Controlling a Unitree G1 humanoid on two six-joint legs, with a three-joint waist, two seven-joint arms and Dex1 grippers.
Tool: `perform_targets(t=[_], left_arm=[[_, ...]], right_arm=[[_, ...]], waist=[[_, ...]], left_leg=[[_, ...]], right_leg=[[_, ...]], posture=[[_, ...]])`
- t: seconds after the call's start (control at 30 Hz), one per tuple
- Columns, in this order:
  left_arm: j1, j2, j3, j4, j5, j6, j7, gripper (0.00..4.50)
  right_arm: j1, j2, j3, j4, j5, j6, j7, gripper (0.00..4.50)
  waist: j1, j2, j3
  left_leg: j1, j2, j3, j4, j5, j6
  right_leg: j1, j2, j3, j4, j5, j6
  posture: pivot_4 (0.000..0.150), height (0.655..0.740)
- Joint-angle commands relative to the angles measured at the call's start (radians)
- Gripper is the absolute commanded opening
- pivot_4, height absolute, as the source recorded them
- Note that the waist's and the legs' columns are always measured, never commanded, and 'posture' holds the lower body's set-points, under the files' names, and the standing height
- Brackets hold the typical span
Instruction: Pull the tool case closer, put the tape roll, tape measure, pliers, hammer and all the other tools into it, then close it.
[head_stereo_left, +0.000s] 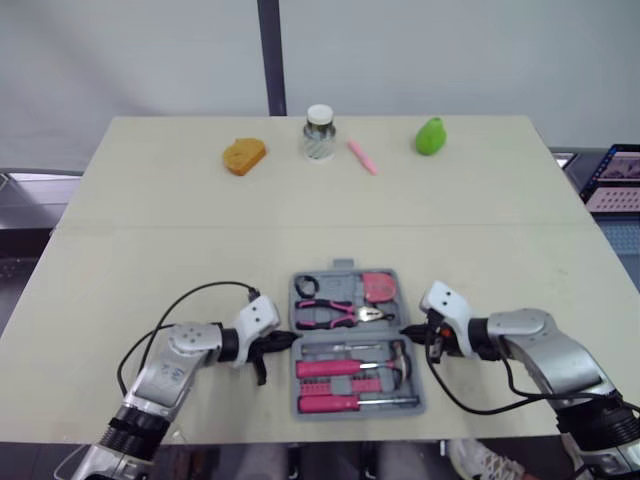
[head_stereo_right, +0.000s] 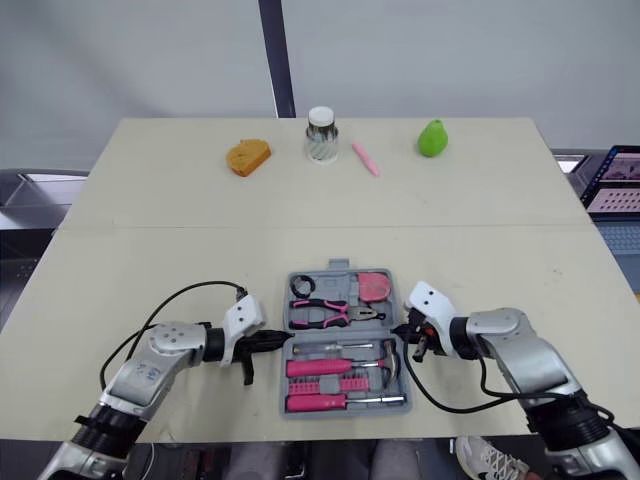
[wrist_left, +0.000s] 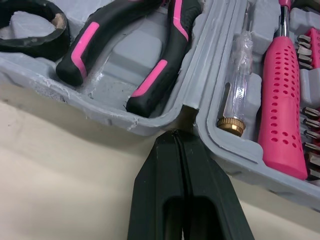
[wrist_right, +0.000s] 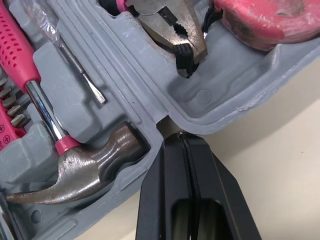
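At the near edge of the table, directly in front of the robot, the tool case (head_stereo_left: 356, 411) lies open and flat, its long axis running away from the robot and its hinge line crossing from side to side. That hinge line is what closing depends on. The left gripper (head_stereo_left: 283, 341) has its fingers pressed together, and their tip sits at the hinge notch on the case's left wall. The right gripper (head_stereo_left: 408, 331), likewise shut on nothing, meets the matching notch on the right wall (each wrist view shows the tip right at the gap between the two halves). The far half holds the tape roll (head_stereo_left: 304, 286), pliers (head_stereo_left: 340, 314) and tape measure (head_stereo_left: 378, 287). The near half holds the hammer (wrist_right: 85, 170) and a pink-handled and a clear-handled screwdriver. Packing looks finished, but pulling the open case closer is probably next. Neither arm is nearer, since both flank the case evenly.
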Motion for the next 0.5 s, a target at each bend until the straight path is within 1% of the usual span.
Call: perform_targets(t=[0.03, 0.27, 0.5], left_arm=[[0.029, -0.002, -0.013, -0.073, -0.018, 0.016, -0.002, 0.00], [0.082, 0.013, -0.004, -0.117, -0.021, 0.036, 0.003, 0.00], [0.091, 0.014, 0.002, -0.129, -0.023, 0.049, 0.006, 0.00]], right_arm=[[0.014, -0.013, 0.008, -0.074, 0.026, 0.016, 0.023, 0.02], [0.059, -0.033, -0.004, -0.134, 0.045, 0.045, 0.023, 0.02], [0.067, -0.035, -0.004, -0.152, 0.054, 0.063, 0.021, 0.02]], waist=[[0.000, 0.000, 0.000], [0.000, 0.000, 0.000], [0.000, 0.000, 0.000]], left_leg=[[0.000, 0.000, 0.000, 0.000, 0.000, 0.000], [0.000, 0.000, 0.000, 0.000, 0.000, 0.000], [0.000, 0.000, 0.000, 0.000, 0.000, 0.000]], right_leg=[[0.000, 0.000, 0.000, 0.000, 0.000, 0.000], [0.000, 0.000, 0.000, 0.000, 0.000, 0.000], [0.000, 0.000, 0.000, -0.001, 0.000, 0.000]], posture=[[0.150, 0.6950], [0.150, 0.6950], [0.150, 0.6950]])
